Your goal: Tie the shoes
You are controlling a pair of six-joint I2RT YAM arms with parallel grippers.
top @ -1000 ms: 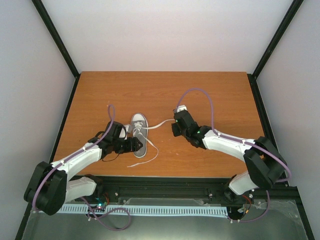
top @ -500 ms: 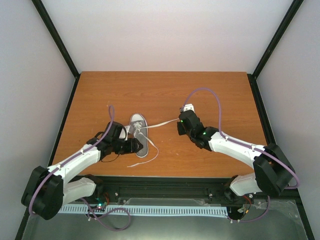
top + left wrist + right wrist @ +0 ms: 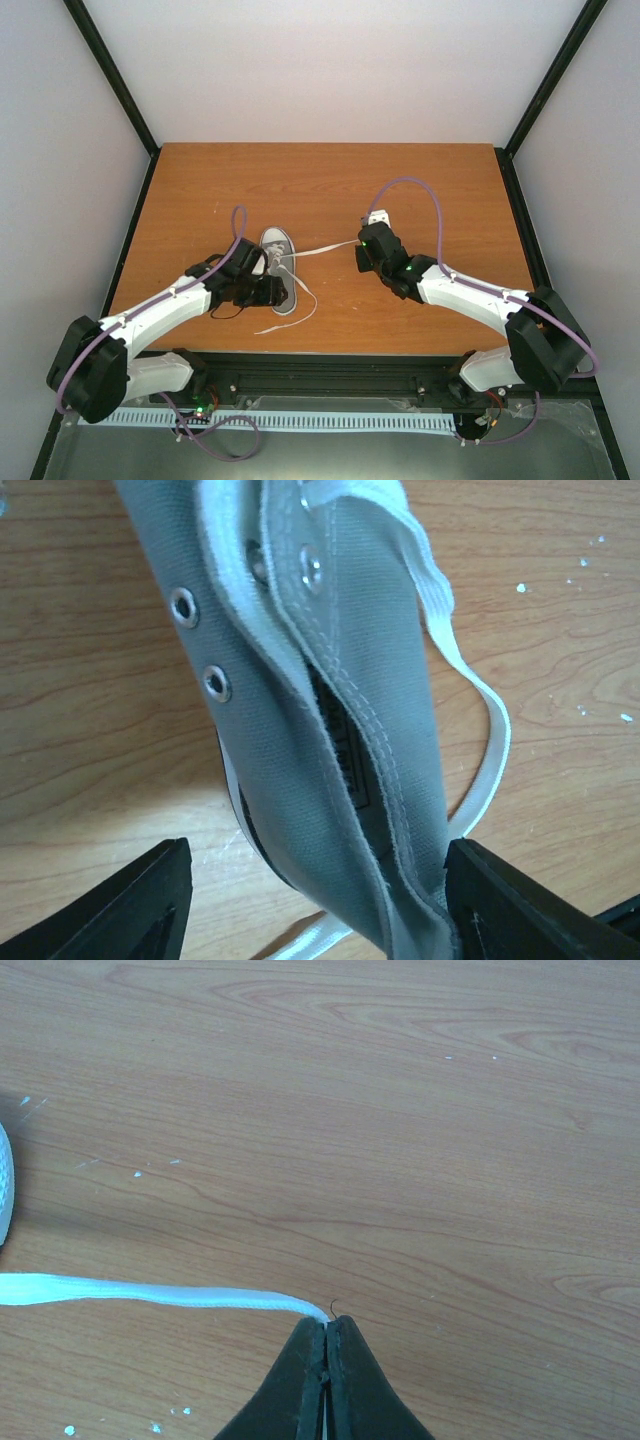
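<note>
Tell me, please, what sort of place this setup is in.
Most likely a robotics lab test cell: a wooden table boxed in by plain white walls and black frame posts, two robot arms bolted to a rail at its near edge, and a lone grey sneaker with untied white laces.

The small grey canvas low-top sneaker [image 3: 279, 268] is lying on the brown wooden surface [image 3: 420, 190], left of centre, with its toe pointing toward the far edge. The left pincer [image 3: 265, 292] is sitting at the heel, its fingers standing spread on either side. A flat white lace [image 3: 322, 248] is running rightward from the sneaker to the right pincer [image 3: 358, 247], which is pinching its end. A second lace [image 3: 502, 730] is trailing on the surface, near and right of the sneaker.
</note>
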